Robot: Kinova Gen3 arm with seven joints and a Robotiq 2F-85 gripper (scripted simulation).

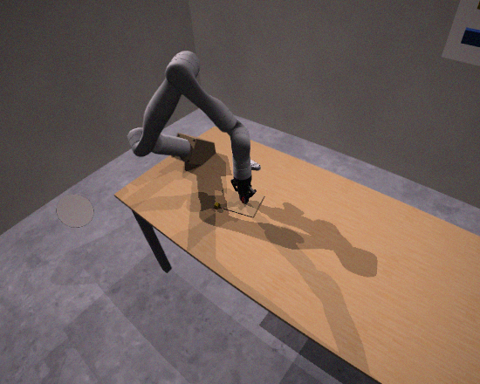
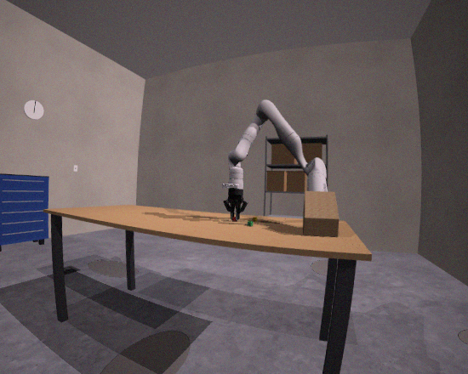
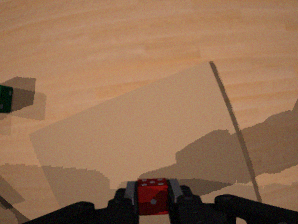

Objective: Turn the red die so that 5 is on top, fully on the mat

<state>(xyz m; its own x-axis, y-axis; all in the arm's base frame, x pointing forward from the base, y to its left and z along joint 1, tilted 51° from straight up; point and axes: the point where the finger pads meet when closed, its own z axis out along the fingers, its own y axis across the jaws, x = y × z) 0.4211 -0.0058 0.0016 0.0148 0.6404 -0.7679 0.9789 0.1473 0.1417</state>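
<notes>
My gripper (image 3: 152, 193) is shut on the red die (image 3: 153, 196) and holds it just above the thin tan mat (image 3: 140, 129). The die shows as a red speck between the fingertips in the top view (image 1: 244, 200) and in the exterior view (image 2: 234, 218). The gripper (image 1: 244, 192) points down over the mat (image 1: 244, 206). A green die (image 3: 5, 98) lies on the table off the mat, at the left edge of the wrist view; it also shows in the exterior view (image 2: 249, 223). A yellow die (image 1: 217, 205) lies on the table beside the mat's corner. I cannot read the pips on top of the green or the yellow die.
A cardboard box (image 2: 321, 213) stands on the table by the arm's base. The table's near edge (image 1: 168, 244) runs well clear of the yellow die. A blue drawer cabinet (image 2: 15, 208) and a shelf (image 2: 295, 170) stand away from the table.
</notes>
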